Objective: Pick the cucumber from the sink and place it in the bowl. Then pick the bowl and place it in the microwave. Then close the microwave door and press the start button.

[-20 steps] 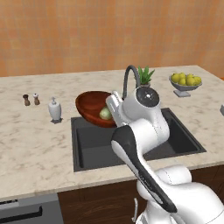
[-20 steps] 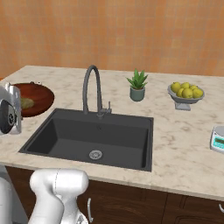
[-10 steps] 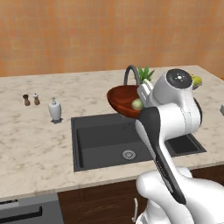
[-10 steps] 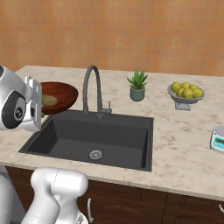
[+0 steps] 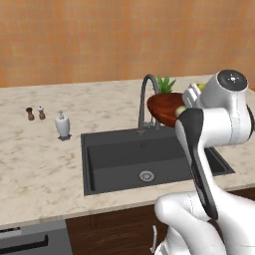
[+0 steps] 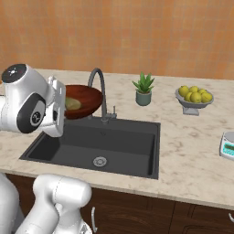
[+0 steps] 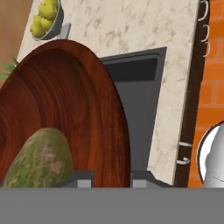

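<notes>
The bowl (image 6: pixel 83 101) is held up off the counter (image 6: pixel 192 137) above the sink (image 6: pixel 98 148), level with the faucet (image 6: pixel 101 93) and just beside it. In the hand view the bowl's rim is seen clamped between the two fingertips, so the gripper (image 7: pixel 112 177) is judged to be closed narrowly on the rim. The cucumber (image 7: pixel 38 158) lies inside the bowl, low against the inner wall on the gripper's side; it is also seen as a pale green patch in the right base view. The first step is therefore taken as done, and the step in hand is judged to be the carrying of the loaded bowl toward the microwave. In the left base view the bowl is partly hidden behind the arm's white wrist, close to the plant (image 5: pixel 165 84). The fruit dish (image 6: pixel 194 97) stands well apart on the counter to the right. The next move calls for the bowl to be kept close to level, since it is gripped at one edge only and the cucumber could roll or slide out if it were tipped. The faucet's arch would have to be cleared as the bowl is swung away from the sink. Where the bowl must be taken cannot be told from these views.
</notes>
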